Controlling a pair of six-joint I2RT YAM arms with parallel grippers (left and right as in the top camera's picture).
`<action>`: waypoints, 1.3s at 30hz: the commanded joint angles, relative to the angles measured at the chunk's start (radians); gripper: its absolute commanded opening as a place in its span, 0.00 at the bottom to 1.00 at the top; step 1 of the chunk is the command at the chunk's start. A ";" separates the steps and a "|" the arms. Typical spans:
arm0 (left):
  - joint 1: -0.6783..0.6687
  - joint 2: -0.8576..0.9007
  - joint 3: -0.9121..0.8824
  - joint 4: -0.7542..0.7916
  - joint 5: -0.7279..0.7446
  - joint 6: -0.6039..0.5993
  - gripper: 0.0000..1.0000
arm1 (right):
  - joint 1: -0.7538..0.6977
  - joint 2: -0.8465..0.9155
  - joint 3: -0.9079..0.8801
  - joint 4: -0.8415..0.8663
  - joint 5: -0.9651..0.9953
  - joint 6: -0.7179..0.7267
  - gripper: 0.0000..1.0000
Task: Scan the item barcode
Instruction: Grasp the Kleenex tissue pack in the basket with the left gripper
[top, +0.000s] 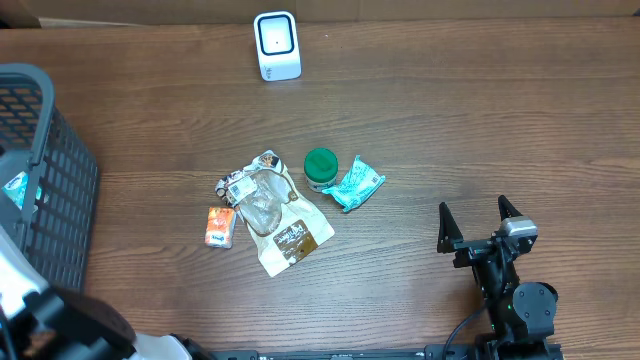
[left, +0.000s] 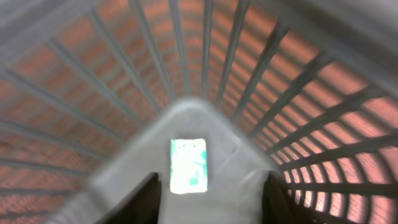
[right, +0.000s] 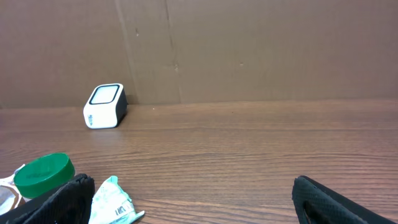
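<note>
As everything sits on one brown table, positions below are taken off the grey basket at its left edge.

- Above the basket, the left gripper points at a slant down into it. Its fingers are apart with nothing between them.
- Far right of the basket, near the front edge, the right gripper has its fingers spread wide and is empty.
- Right of the basket, about mid-table, a clear crinkled bag lies flat.
- Right of the basket at the far edge, the white scanner stands well apart from the bag.
- Just off the bag's far-right corner is an upright green-lidded jar.
- Just beside the jar, on the side away from the basket, is a teal packet. Can't tell if they touch.
- Beside the bag, on the basket side, is an orange packet.
- The item, a white-and-teal packet, lies flat on the basket floor below the left fingers. The view is blurred, but it looks clear of them.
</note>
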 joint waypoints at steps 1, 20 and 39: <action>0.015 0.106 -0.019 -0.017 -0.017 -0.051 0.50 | -0.005 -0.008 -0.010 0.006 0.005 0.000 1.00; 0.033 0.433 -0.019 0.058 -0.070 -0.053 0.53 | -0.005 -0.008 -0.010 0.006 0.005 0.000 1.00; 0.030 0.406 0.043 -0.017 -0.050 -0.047 0.04 | -0.005 -0.008 -0.010 0.006 0.005 0.000 1.00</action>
